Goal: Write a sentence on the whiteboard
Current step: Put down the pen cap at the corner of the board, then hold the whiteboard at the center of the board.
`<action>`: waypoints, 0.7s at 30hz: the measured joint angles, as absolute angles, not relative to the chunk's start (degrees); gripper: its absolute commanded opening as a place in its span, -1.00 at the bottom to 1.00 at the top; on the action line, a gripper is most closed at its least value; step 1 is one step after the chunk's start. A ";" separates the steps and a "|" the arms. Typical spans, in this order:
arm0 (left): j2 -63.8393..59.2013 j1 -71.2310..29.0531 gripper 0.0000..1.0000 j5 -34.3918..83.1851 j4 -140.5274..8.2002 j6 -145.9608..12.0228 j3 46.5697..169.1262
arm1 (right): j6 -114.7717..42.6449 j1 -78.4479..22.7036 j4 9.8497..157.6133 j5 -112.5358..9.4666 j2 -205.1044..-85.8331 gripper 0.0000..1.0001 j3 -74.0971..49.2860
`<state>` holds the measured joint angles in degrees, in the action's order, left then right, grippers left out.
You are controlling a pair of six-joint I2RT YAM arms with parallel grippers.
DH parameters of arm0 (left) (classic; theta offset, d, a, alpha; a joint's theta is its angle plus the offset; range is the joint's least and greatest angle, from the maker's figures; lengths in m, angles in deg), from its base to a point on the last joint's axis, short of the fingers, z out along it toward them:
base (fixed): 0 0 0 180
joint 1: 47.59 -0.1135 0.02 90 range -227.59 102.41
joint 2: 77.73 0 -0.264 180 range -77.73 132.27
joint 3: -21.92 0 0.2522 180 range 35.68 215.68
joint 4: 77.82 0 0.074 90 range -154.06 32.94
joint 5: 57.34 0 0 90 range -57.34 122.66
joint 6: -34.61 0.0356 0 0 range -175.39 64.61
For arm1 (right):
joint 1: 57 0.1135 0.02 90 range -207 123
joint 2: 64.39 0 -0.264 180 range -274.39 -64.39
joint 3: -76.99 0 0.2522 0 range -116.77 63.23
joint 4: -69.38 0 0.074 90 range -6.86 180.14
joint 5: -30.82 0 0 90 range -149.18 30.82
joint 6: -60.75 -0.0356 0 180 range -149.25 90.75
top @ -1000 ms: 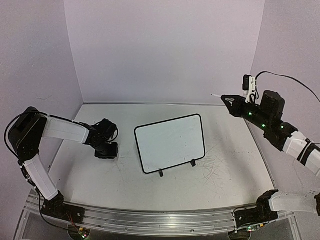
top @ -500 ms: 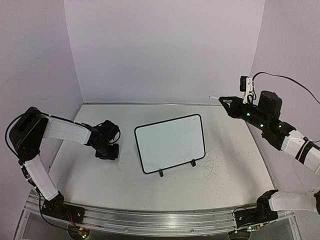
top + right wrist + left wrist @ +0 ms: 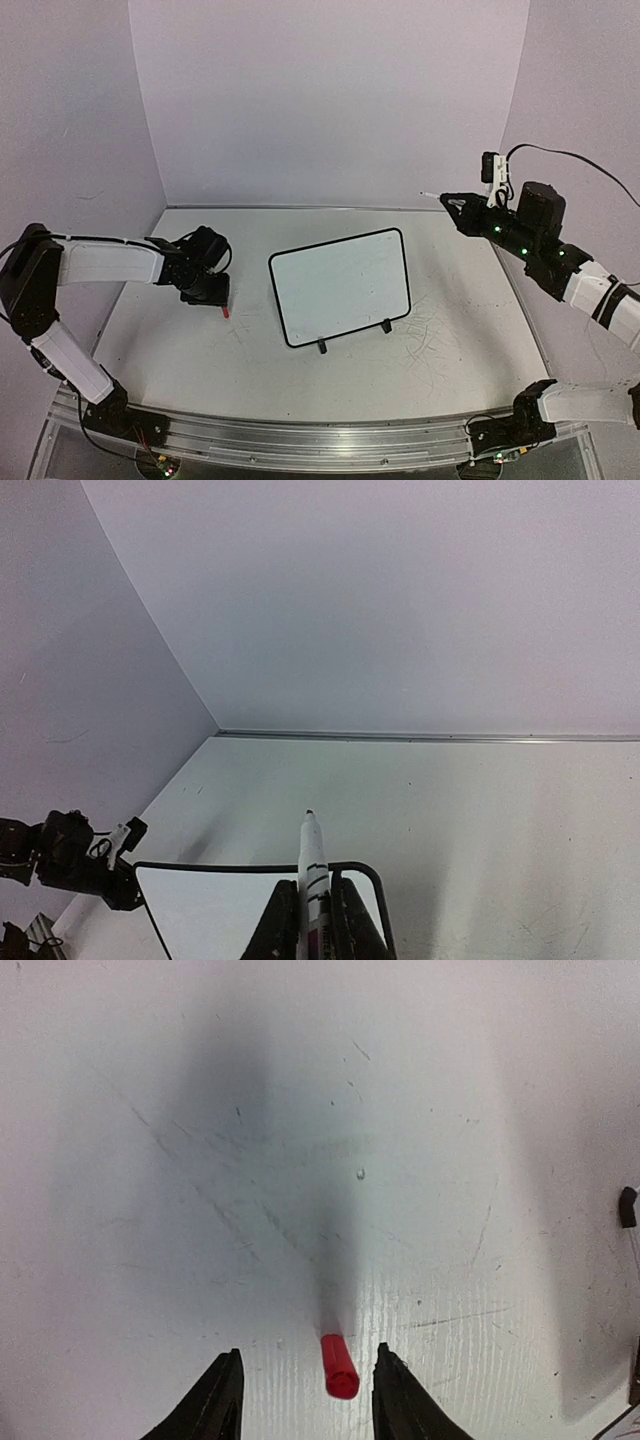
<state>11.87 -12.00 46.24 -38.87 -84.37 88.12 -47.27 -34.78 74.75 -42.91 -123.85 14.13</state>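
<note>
While the whiteboard (image 3: 342,286) is stood on its small black feet at the centre of the worktop (image 3: 250,370), its face plain white, the left claw (image 3: 308,1353) is held low over the worktop at the board's 9 o'clock. Its jaws are parted, and a red cap (image 3: 338,1365) is seen lying between them, touching neither. The right claw (image 3: 312,883) is raised at the board's 2 o'clock, well apart from it. It is closed on a marker (image 3: 312,850), whose bare tip is pointed toward 9 o'clock in the top view.
</note>
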 measured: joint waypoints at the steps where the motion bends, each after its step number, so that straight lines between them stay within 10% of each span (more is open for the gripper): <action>1: 9.91 -11.99 0.10 47.17 -38.26 -84.36 88.12 | -47.13 -34.78 74.85 -43.15 -123.85 -0.84 14.15; 10: -12.49 -12.00 0.49 45.95 -44.11 -82.27 87.93 | -47.57 -34.78 76.65 -43.52 -125.50 -1.00 14.24; 21: -11.15 -11.91 0.58 21.98 -63.19 -83.38 80.20 | -47.74 -34.80 72.80 -45.58 -119.77 -1.00 18.13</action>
